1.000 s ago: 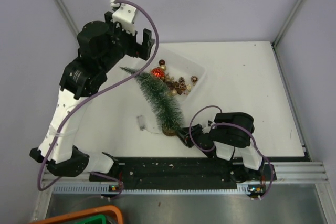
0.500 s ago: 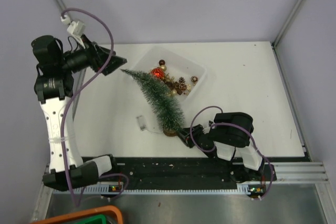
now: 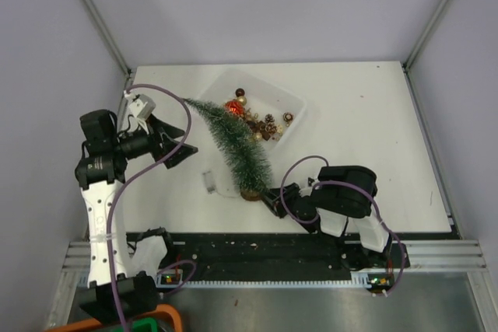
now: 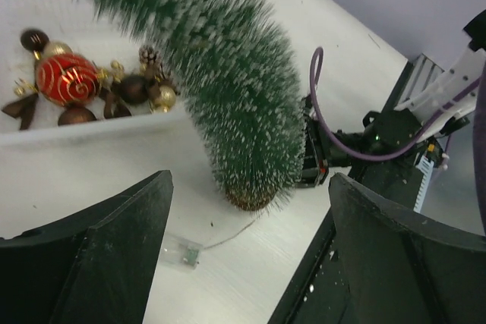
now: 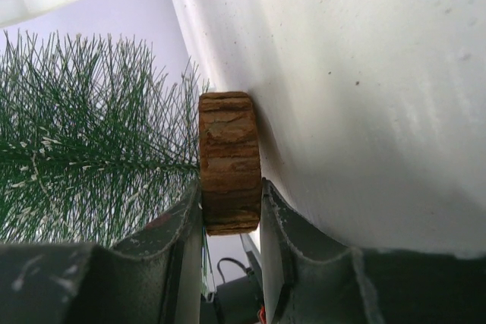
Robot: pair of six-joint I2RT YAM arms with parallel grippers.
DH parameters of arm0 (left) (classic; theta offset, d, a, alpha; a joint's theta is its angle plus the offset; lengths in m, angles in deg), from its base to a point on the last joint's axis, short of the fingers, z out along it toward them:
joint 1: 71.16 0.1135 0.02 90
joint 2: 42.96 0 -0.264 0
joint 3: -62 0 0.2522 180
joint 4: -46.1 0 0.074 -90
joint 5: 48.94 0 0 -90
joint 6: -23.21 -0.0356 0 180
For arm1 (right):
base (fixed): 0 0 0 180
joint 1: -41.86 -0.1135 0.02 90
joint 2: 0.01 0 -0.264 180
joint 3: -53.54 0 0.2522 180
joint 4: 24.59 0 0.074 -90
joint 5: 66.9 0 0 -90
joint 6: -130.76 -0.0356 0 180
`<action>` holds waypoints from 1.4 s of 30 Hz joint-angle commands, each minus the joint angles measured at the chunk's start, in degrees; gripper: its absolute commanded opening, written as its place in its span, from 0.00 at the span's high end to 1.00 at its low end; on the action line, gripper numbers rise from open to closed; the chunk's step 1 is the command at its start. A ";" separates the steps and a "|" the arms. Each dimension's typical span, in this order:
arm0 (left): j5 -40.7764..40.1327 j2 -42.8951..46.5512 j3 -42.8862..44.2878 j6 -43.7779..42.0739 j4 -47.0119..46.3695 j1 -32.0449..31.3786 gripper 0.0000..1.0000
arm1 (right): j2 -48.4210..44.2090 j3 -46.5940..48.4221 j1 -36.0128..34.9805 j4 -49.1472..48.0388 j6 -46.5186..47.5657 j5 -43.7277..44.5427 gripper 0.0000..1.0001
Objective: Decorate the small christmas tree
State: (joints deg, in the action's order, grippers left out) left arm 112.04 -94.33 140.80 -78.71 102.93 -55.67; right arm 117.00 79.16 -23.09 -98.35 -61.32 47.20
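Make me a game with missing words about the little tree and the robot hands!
The right gripper is shut on the small christmas tree, pinching its round wooden ____.
The left gripper is open and holds ____.
In the white tray, the biggest bauble is coloured ____.
Missing words: base; nothing; red.

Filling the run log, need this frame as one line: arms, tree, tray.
left gripper: open, empty | right gripper: shut on wooden base | small christmas tree: tilted over white tray | baubles: in tray
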 commanded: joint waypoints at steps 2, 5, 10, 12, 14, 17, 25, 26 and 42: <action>4.08 -1.45 -9.90 1.25 -11.99 -0.28 0.11 | -0.46 0.88 0.52 2.80 -1.02 -2.91 1.00; 2.24 -0.92 -14.92 11.27 -24.65 -1.77 0.12 | -1.61 1.68 0.61 4.55 -0.40 -3.53 1.00; -3.64 -0.30 -21.43 21.50 -42.61 -7.21 0.19 | -2.66 3.96 0.52 7.80 1.01 -5.11 1.00; -6.81 -1.18 -22.23 22.20 -46.65 -10.02 0.21 | -2.75 4.23 0.52 8.16 1.27 -5.46 1.00; -8.92 -2.23 -23.37 26.58 -52.53 -11.44 0.23 | -2.93 4.31 0.61 8.25 1.36 -5.73 1.00; -10.68 -3.82 -24.43 30.55 -58.87 -11.79 0.23 | -3.37 4.14 0.61 8.51 1.80 -6.08 1.00; -6.22 -5.40 -22.59 29.68 -56.95 -11.88 0.53 | -7.23 6.07 0.61 14.57 5.40 -7.92 1.00; -5.25 -5.75 -22.32 29.50 -56.87 -12.14 0.62 | -7.50 6.33 0.52 15.10 5.84 -8.10 1.00; -2.52 -6.02 -21.80 31.35 -56.08 -13.20 1.00 | -16.54 7.48 1.58 29.42 13.22 -10.56 0.96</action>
State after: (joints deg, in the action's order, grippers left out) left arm 107.73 -102.05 116.95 -48.20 48.90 -68.33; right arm 104.13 85.48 -22.09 -75.51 -53.35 38.50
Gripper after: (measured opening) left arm 0.012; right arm 0.279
